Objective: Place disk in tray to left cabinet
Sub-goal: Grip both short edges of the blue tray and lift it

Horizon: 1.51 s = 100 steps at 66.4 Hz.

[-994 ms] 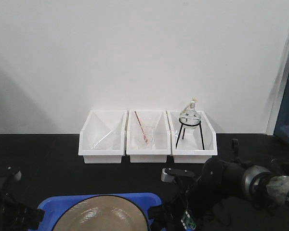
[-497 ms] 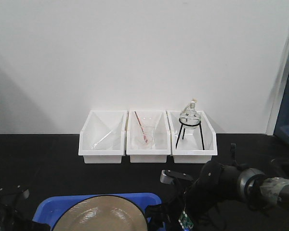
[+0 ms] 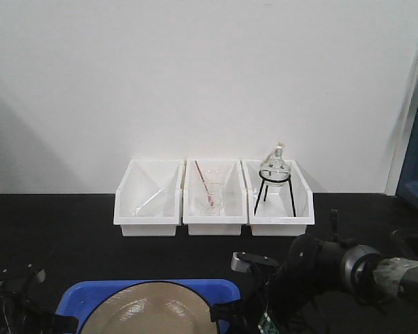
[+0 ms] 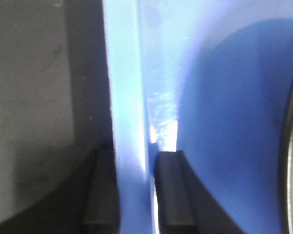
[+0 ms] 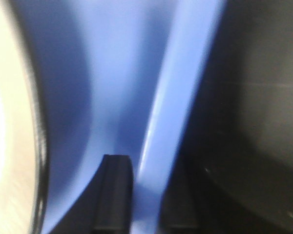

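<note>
While the disk (image 3: 150, 311) already lies in the blue tray (image 3: 90, 289) at the black table's (image 3: 56, 229) near edge, left gripper (image 4: 134, 161) and right gripper (image 5: 146, 170) each clamp a tray rim, seemingly firmly; carrying it to the unseen cabinet remains.

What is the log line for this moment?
left gripper: shut on tray | right gripper: shut on tray | disk: in tray

Tray (image 3: 195, 285) and disk (image 3: 153, 313) cropped at front view's bottom edge; both wrist close-ups heavily blurred.
</note>
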Motion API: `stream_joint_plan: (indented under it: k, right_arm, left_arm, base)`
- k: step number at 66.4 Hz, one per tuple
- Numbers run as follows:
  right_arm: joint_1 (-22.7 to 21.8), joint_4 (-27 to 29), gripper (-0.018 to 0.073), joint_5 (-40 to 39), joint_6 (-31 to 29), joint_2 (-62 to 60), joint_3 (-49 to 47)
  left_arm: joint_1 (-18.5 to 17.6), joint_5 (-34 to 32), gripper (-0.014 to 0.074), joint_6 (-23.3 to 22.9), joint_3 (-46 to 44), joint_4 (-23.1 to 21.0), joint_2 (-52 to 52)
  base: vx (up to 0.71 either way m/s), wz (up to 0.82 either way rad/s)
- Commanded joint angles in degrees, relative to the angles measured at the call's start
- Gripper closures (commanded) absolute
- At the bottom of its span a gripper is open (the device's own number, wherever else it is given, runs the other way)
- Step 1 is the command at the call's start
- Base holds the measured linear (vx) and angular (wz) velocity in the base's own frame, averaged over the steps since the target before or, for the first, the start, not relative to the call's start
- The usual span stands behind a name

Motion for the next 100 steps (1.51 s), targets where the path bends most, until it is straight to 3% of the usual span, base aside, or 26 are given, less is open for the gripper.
stream_joint_plan:
  k: [1, 4, 15, 31, 42, 54, 68, 100]
  right_arm:
    - [0.6, 2.3, 0.0529, 1.8, 1.3, -2.5, -1.1]
    - [0.6, 2.3, 0.0572, 2.1, 2.0, -2.5, -1.1]
    - [0.6, 2.4, 0.0571, 3.3, 3.8, -2.9, -1.1]
    - [0.4, 2.5, 0.0568, 3.0, 7.7, -7.1, -1.1]
    - [-1.5, 3.6, 0.0568, 4.4, 12.0, -11.3, -1.1]
    - [-5.1, 5.3, 0.0566, 7.2, 12.4, -15.3, -1.4]
    - [-9.2, 7.8, 0.0565, 14.9, 12.8, -16.5, -9.1]
    - [-9.7, 5.3, 0.0565, 24.3, 20.8, -16.5, -27.4]
  left_arm:
    - [-1.6, 7.2, 0.043, 1.4, -0.5, -7.5, -1.2]
    - [-1.6, 8.0, 0.0472, 1.4, -0.5, -9.2, -1.2]
    - [-1.6, 11.9, 0.0607, 1.4, -1.2, -13.6, -1.2]
    - [-1.6, 21.5, 0.0598, -0.1, -7.2, -16.5, -1.2]
    - [-1.6, 27.1, 0.0597, -7.6, -12.9, -16.4, -1.4]
    - [-1.6, 29.9, 0.0597, -13.7, -18.4, -16.4, -2.8]
    - [-1.6, 33.5, 0.0597, -20.4, -25.0, -16.4, -4.1]
    - [-1.6, 40.4, 0.0597, -32.4, -41.5, -16.4, -5.4]
  base:
    - [0.0, 0.0]
    - [0.0, 0.0]
    - [0.0, 0.0]
    - [0.0, 0.0]
    - [0.0, 0.0]
    - [0.0, 0.0]
    - [0.0, 0.0]
    - [0.0, 0.0]
